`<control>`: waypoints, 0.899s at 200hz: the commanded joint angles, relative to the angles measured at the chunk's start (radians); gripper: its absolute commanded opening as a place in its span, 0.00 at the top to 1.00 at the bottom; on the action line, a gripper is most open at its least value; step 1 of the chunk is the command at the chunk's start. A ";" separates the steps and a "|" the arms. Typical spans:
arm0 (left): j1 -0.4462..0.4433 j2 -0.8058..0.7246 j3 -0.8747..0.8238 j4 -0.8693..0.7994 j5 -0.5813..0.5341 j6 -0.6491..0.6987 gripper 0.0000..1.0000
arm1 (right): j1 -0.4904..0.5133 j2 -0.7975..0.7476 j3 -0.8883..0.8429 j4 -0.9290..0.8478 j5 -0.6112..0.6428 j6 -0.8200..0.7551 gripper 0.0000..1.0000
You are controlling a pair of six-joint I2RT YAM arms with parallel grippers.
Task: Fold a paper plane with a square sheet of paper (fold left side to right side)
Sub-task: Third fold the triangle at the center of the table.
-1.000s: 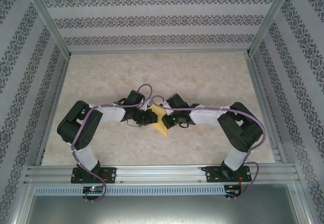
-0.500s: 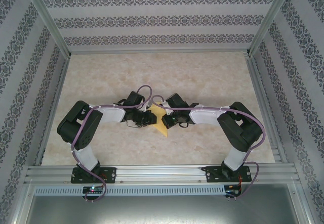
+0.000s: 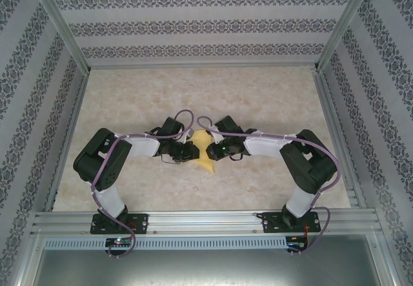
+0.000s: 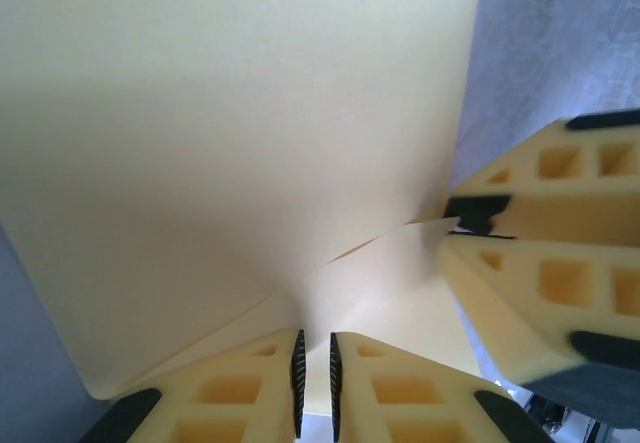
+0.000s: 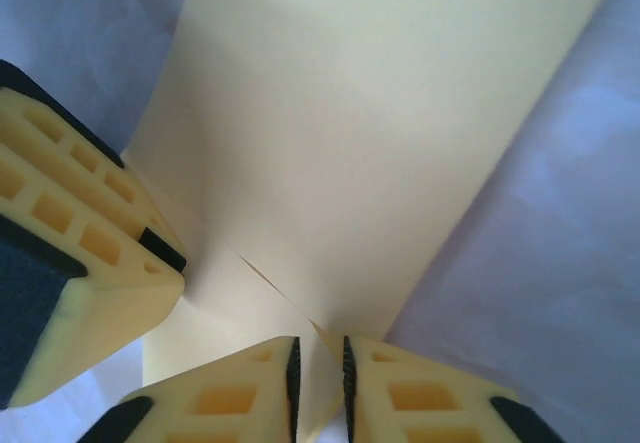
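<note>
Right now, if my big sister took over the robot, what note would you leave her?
Left hand: pinched shut on the yellow paper.
Right hand: fingers close around the paper's edge; can't tell if it grips.
Paper: partly folded, between both hands over the middle of the table.
Done: some folds are in.
Left: bring left side over to right side, press flat, finish the plane.

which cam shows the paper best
Left wrist: the paper is close up, its overlapping layers and a flap edge clear. The right wrist view shows a broad panel and a shorter flap edge. The top view shows it small, between the arms and partly covered by them.
</note>
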 commanded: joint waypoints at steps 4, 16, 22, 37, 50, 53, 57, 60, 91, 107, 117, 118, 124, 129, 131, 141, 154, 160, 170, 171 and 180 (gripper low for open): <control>-0.012 0.016 -0.040 -0.057 -0.042 0.031 0.81 | -0.029 -0.088 0.038 -0.062 -0.063 0.031 0.71; -0.011 0.015 -0.041 -0.056 -0.043 0.030 0.81 | -0.035 -0.117 0.038 -0.099 -0.093 0.027 0.70; -0.011 0.015 -0.042 -0.056 -0.044 0.030 0.81 | -0.035 -0.132 0.034 -0.117 -0.114 0.026 0.70; -0.011 0.015 -0.042 -0.056 -0.044 0.029 0.81 | -0.034 -0.166 0.020 -0.147 -0.191 0.041 0.75; -0.011 0.013 -0.042 -0.056 -0.044 0.029 0.81 | -0.032 -0.190 -0.002 -0.147 -0.273 0.077 0.80; -0.011 0.013 -0.042 -0.053 -0.044 0.029 0.81 | -0.030 -0.193 -0.008 -0.141 -0.294 0.088 0.81; -0.011 0.013 -0.042 -0.054 -0.044 0.029 0.81 | -0.028 -0.195 -0.015 -0.134 -0.320 0.104 0.82; -0.011 0.014 -0.042 -0.054 -0.044 0.029 0.81 | -0.026 -0.196 -0.022 -0.126 -0.337 0.116 0.82; -0.012 0.011 -0.038 -0.060 -0.047 0.030 0.81 | 0.004 -0.151 -0.043 -0.071 -0.430 0.201 0.85; -0.013 0.012 -0.036 -0.066 -0.049 0.033 0.81 | 0.022 -0.107 -0.029 -0.075 -0.421 0.201 0.85; -0.012 0.014 -0.036 -0.066 -0.048 0.033 0.81 | 0.025 -0.075 -0.020 -0.079 -0.412 0.198 0.85; -0.013 0.014 -0.035 -0.066 -0.048 0.034 0.81 | 0.026 -0.072 -0.020 -0.079 -0.411 0.197 0.85; -0.013 0.013 -0.034 -0.065 -0.049 0.035 0.82 | 0.027 -0.055 -0.015 -0.079 -0.408 0.197 0.85; -0.012 0.013 -0.033 -0.066 -0.049 0.035 0.81 | 0.026 -0.043 -0.013 -0.080 -0.404 0.197 0.85; -0.013 0.013 -0.032 -0.065 -0.049 0.035 0.81 | 0.027 -0.038 -0.010 -0.081 -0.402 0.197 0.85; -0.013 0.015 -0.032 -0.068 -0.049 0.035 0.81 | 0.027 -0.017 -0.003 -0.085 -0.397 0.193 0.85; -0.013 0.015 -0.031 -0.070 -0.048 0.035 0.81 | 0.029 0.005 0.007 -0.098 -0.389 0.186 0.85; -0.012 0.015 -0.030 -0.071 -0.049 0.036 0.82 | 0.032 0.011 0.008 -0.106 -0.384 0.182 0.85; -0.012 0.015 -0.031 -0.071 -0.049 0.037 0.82 | 0.033 0.019 0.011 -0.115 -0.376 0.173 0.85; -0.012 0.015 -0.031 -0.072 -0.049 0.037 0.82 | 0.034 0.019 0.011 -0.117 -0.374 0.172 0.85; -0.013 0.015 -0.029 -0.074 -0.049 0.037 0.82 | 0.034 0.023 0.014 -0.129 -0.362 0.163 0.85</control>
